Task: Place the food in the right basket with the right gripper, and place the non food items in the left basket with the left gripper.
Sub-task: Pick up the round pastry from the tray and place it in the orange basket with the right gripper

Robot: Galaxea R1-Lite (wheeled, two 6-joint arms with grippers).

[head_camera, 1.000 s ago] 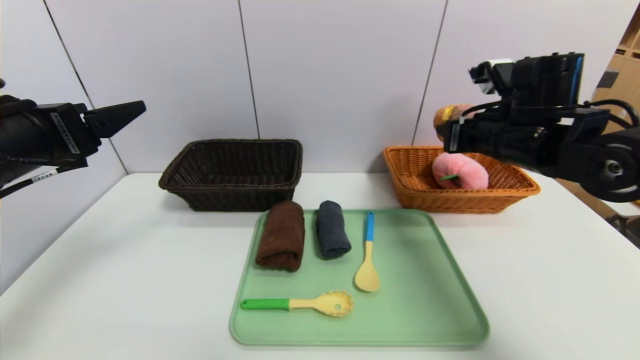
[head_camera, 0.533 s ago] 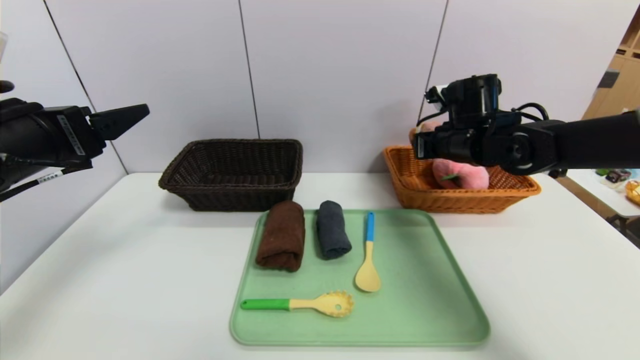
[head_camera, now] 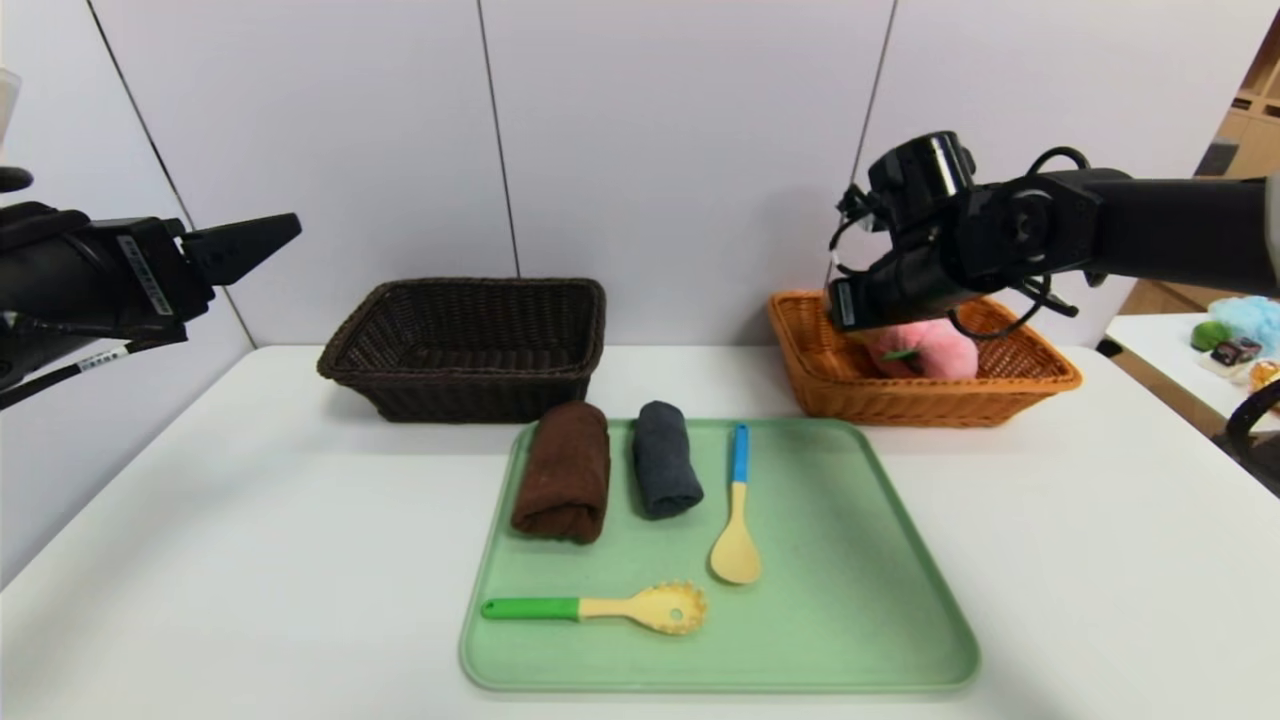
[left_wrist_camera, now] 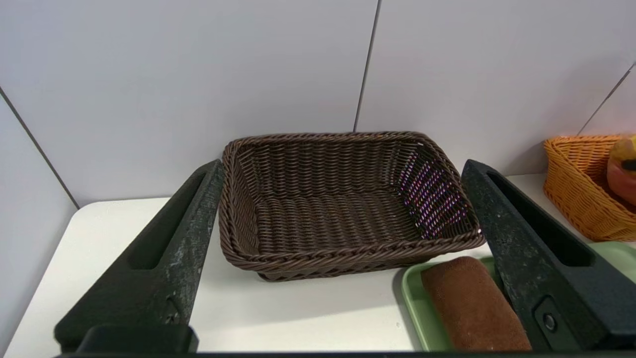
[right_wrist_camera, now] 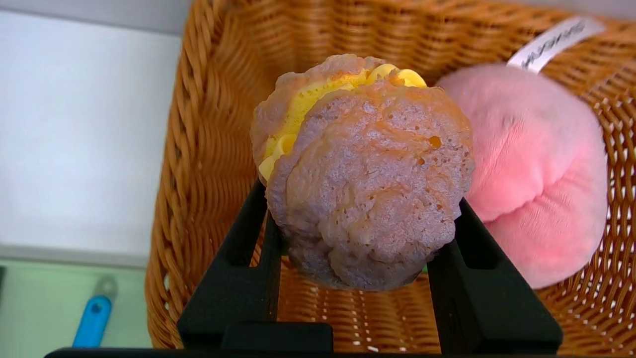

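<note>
My right gripper (head_camera: 850, 300) hangs over the orange right basket (head_camera: 920, 385), shut on a brown cream puff with yellow filling (right_wrist_camera: 367, 169) held above the basket floor. A pink plush peach (head_camera: 925, 348) lies in that basket, beside the puff. My left gripper (head_camera: 270, 235) is open and empty, raised at the far left, facing the empty dark brown left basket (head_camera: 460, 372). On the green tray (head_camera: 850, 600) lie a rolled brown towel (head_camera: 563, 470), a rolled grey towel (head_camera: 665, 472), a blue-handled spoon (head_camera: 736, 520) and a green-handled pasta spoon (head_camera: 600, 607).
Both baskets stand at the back of the white table (head_camera: 200, 560), against the grey wall. The tray sits in the middle front. Another table with small items (head_camera: 1235, 335) is off to the right.
My right arm has swung left and down with the cream puff, from high over the orange basket to lower over it. The left gripper has barely moved.
</note>
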